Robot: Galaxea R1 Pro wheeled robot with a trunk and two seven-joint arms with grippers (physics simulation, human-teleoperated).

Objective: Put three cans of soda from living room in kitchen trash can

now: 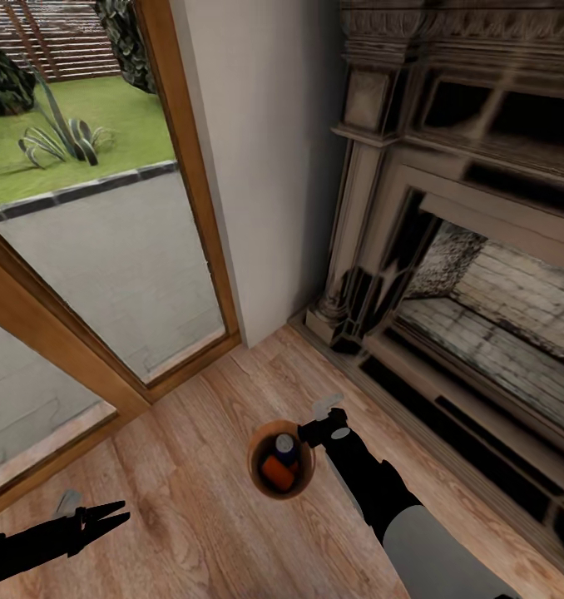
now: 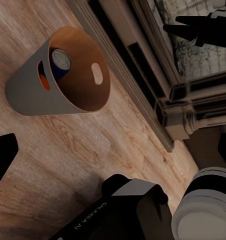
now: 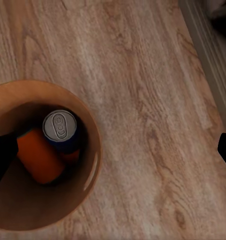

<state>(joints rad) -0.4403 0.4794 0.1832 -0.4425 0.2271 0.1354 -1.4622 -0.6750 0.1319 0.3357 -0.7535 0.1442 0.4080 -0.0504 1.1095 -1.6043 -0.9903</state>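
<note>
Right gripper open above the rim of the bin, which stands on the wood floor. Inside the bin, a blue can upright with its silvery top showing, pressed against orange cans lying beside it. Left gripper low over the floor, well apart from the bin, fingers wide open, nothing between them. Just beyond, a carved fireplace and a glass door.

The robot arm bears partly readable lettering "GALAXEA".
</note>
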